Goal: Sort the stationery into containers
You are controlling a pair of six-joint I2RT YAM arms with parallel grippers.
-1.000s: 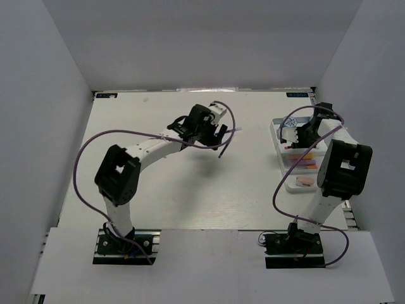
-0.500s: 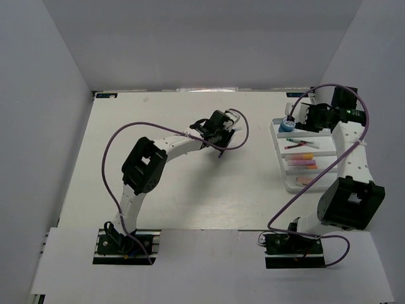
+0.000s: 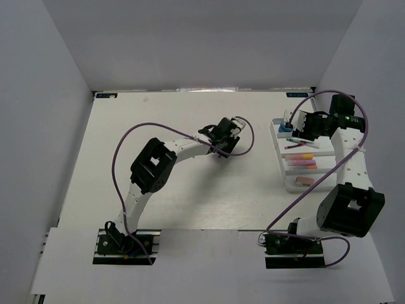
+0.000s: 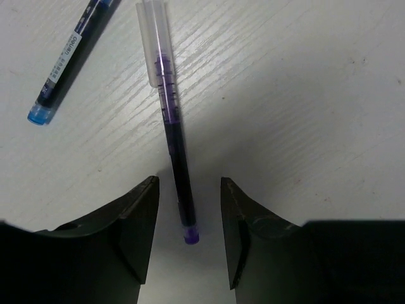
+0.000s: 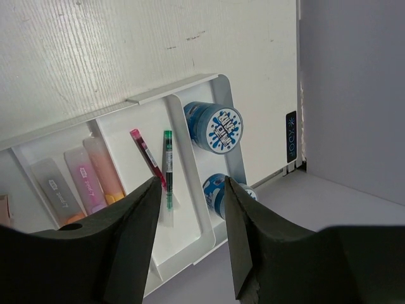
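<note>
A purple pen [image 4: 169, 107] with a clear cap lies on the table. Its bare end sits between the fingers of my open left gripper [image 4: 188, 190], which is low over it; the jaws do not touch it. A blue pen [image 4: 68, 58] lies to its upper left. In the top view my left gripper [image 3: 225, 136] is mid-table. The white divided tray [image 3: 286, 183] at the right holds a red pen [image 5: 146, 157], a green pen [image 5: 167, 166], highlighters [image 5: 88, 176] and a pink eraser piece [image 3: 305, 181]. My right gripper [image 5: 190, 240] is open and empty above the tray's far end [image 3: 296, 124].
Two blue tubs fill the tray's far compartment. The tray's rim [image 5: 171, 95] lies close to the grey right wall [image 5: 354, 95] and the table's far right corner. Purple cables loop from both arms.
My left gripper has moved right and down onto the purple pen. My right arm has moved up; its gripper stays over the tray's far end.
</note>
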